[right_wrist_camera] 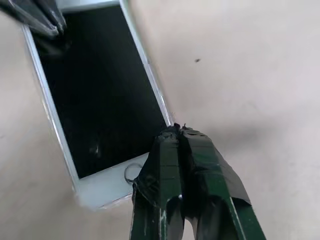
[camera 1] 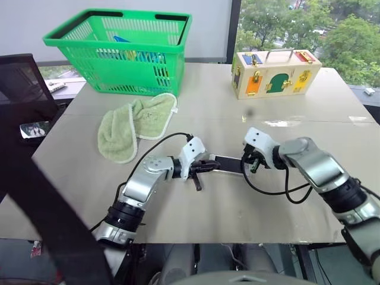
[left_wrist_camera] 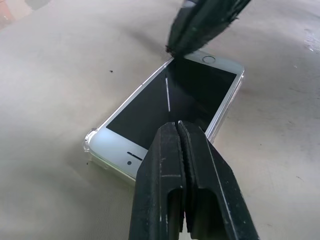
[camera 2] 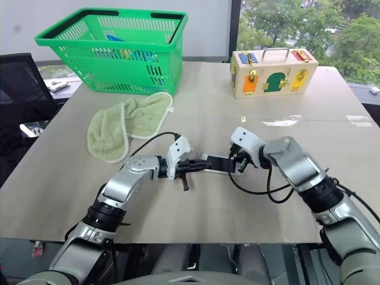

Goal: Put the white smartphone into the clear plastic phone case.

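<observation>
Left eye view showed me the white smartphone [camera 1: 227,164] lying lengthwise at mid-frame between both clenched, empty pincers, left gripper [camera 1: 208,168] and right gripper [camera 1: 250,162] at opposite ends.

Phone in its case, between two closed grippers

The white smartphone [left_wrist_camera: 170,107] lay screen-up inside the clear plastic phone case [left_wrist_camera: 90,145]; the left gripper [left_wrist_camera: 181,126] sat pressed together at lower centre, the right gripper [left_wrist_camera: 172,49] at the top.

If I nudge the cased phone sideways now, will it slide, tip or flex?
Probably slide: the white smartphone lies flat in the clear plastic phone case on the smooth table. Tipping seems unlikely, since it sits low and wide. It looks stiff, though the thin case rim might flex or pop off under the shut left gripper.
</observation>
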`<state>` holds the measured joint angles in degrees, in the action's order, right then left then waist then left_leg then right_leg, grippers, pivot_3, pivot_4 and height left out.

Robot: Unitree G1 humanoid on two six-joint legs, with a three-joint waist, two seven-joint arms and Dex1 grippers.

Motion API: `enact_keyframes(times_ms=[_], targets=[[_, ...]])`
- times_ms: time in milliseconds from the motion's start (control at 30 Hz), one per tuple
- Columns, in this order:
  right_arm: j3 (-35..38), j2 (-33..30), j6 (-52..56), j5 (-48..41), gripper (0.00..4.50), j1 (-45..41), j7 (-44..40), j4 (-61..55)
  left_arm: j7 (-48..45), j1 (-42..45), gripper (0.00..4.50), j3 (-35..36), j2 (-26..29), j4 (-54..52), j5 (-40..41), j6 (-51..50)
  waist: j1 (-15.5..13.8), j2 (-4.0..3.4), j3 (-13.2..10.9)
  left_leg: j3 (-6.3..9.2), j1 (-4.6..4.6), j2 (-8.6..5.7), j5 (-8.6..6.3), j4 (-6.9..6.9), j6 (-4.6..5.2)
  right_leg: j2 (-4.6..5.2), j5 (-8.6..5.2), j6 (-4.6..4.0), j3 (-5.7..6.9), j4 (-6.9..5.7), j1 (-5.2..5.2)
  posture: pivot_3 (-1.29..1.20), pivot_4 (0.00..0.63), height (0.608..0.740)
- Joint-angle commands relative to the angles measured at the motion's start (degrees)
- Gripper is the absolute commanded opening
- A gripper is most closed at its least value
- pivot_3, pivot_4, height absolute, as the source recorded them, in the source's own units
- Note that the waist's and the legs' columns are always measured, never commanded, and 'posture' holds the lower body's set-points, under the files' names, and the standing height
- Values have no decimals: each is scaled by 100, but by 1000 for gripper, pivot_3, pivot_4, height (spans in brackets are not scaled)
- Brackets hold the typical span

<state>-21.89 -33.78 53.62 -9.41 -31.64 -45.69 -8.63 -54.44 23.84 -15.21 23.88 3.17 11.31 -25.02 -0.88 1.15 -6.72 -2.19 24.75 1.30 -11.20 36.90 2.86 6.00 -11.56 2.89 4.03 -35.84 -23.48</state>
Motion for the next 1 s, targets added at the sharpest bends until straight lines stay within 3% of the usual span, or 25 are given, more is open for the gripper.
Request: enact_keyframes(times_ms=[33,133,233,400,567,800,1000], targets=[[437,73,103,-554,0,470,-190,-515,8,-63,54,-36,10,-10,-27,2,6,-28,-24,-5,3,-2,0,-5,0,0,0,0,-4,2,-7,0,150,740],[915,78,317,-1049,0,699,-262,-1089,-6,-59,54,-46,15,-8,-27,3,8,-47,-75,-14,8,-2,2,-17,2,-13,0,0,-8,2,-21,0,150,740],[871,-133,456,-1161,0,834,-281,-1357,-19,-43,54,-61,17,4,-39,19,6,-70,-119,-17,10,-2,9,-22,15,-24,1,-1,-8,2,-22,0,150,740],[214,-586,498,-664,0,775,-88,-1016,-31,-20,54,-62,33,3,-51,20,8,-70,-140,-20,9,-5,2,-21,3,-19,0,0,-8,4,-25,0,150,740],[131,-424,929,-728,0,522,46,-530,-13,-40,54,-52,54,-62,-44,-20,12,-69,-141,-18,5,-4,1,-21,2,-19,-1,1,-6,5,-23,0,150,740],[-706,-406,905,-543,0,174,-235,90,7,-64,54,-50,56,-90,-37,-47,16,-64,-136,-18,2,-4,1,-22,2,-12,-1,1,-6,5,-21,0,150,740],[-1126,-233,592,-325,0,146,-388,140,16,-83,54,-45,30,-35,-36,26,51,-12,-92,-18,-9,3,0,-26,0,3,-1,1,-2,5,-20,0,150,740]])
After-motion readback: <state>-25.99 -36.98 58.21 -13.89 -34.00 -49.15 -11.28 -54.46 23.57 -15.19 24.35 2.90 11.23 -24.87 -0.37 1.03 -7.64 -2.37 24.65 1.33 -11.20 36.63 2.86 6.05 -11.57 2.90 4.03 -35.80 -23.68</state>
